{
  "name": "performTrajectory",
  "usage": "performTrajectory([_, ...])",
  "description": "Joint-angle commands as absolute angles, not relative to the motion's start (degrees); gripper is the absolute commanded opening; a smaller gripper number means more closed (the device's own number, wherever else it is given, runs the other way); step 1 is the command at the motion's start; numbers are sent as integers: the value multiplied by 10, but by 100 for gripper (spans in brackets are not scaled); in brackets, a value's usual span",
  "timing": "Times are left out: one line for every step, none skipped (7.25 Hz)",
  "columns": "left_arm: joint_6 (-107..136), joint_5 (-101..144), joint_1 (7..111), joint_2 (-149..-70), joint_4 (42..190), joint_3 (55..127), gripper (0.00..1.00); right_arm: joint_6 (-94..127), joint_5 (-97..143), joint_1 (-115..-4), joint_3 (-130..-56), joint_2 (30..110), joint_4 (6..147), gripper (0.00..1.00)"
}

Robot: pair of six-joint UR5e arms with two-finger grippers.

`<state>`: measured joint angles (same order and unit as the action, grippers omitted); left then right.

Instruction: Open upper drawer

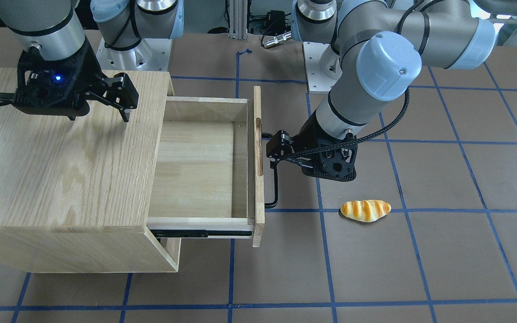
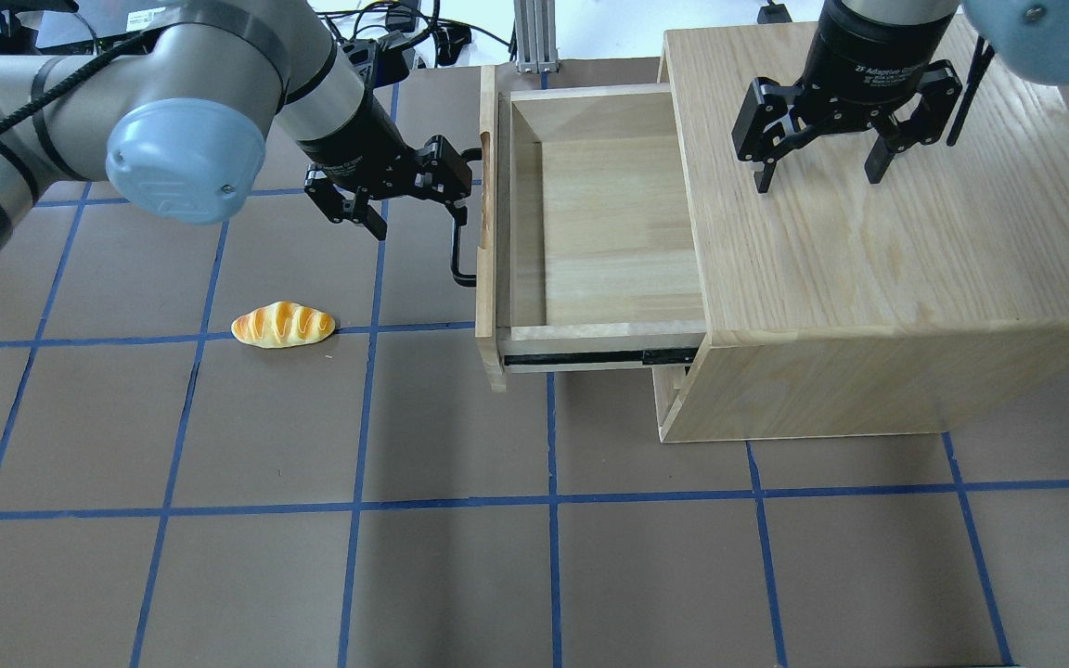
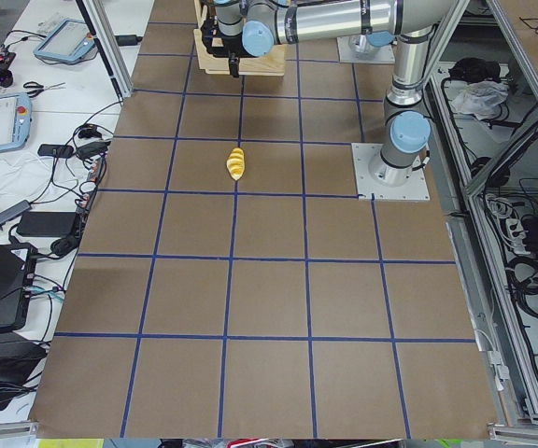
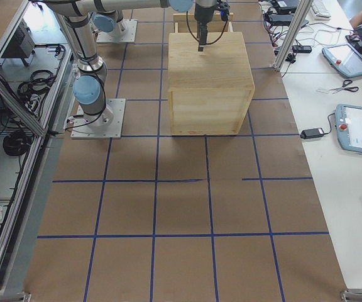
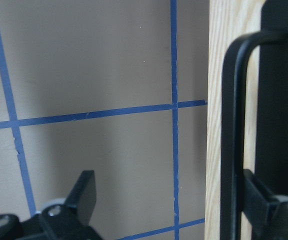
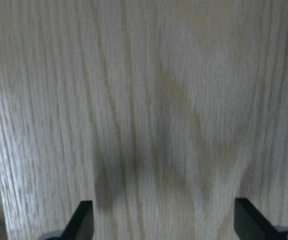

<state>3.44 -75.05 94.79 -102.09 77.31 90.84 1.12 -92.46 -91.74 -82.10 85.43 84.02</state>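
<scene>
The upper drawer (image 2: 609, 223) stands pulled far out of the oak cabinet (image 2: 869, 260), and its inside is empty (image 1: 195, 166). Its black bar handle (image 2: 457, 250) faces my left arm. My left gripper (image 2: 407, 188) is open at the far end of the handle. In the left wrist view the bar (image 5: 232, 140) runs between the two fingers, with one finger (image 5: 269, 205) between the bar and the drawer front (image 5: 216, 75). My right gripper (image 2: 817, 172) is open and empty just above the cabinet top (image 6: 149, 100), and also shows in the front view (image 1: 99, 114).
A toy bread roll (image 2: 282, 326) lies on the brown table with blue grid lines, to the left of the drawer front; it also shows in the front view (image 1: 365, 210). A black side rail (image 2: 590, 356) shows under the drawer. The arm bases stand at the table's far edge.
</scene>
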Motion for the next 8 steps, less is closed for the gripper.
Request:
performTrajectory([25, -751, 938, -1017, 784, 910, 100, 11, -925, -917, -821, 854, 840, 100])
performTrajectory([25, -751, 936, -1017, 784, 910, 100, 11, -925, -918, -822, 854, 840, 100])
performTrajectory([25, -751, 934, -1017, 785, 910, 100, 11, -925, -918, -821, 854, 840, 100])
performTrajectory([25, -758, 931, -1016, 785, 910, 100, 11, -925, -918, -821, 854, 840, 100])
performTrajectory([22, -765, 917, -1013, 793, 907, 100, 11, -925, -918, -821, 854, 840, 100])
performTrajectory([18, -765, 908, -1005, 815, 899, 100, 11, -925, -918, -821, 854, 840, 100])
performTrajectory([18, -765, 907, -989, 844, 890, 100, 11, -925, -918, -821, 854, 840, 100])
performTrajectory([18, -769, 904, -970, 889, 873, 100, 11, -925, -918, -821, 854, 840, 100])
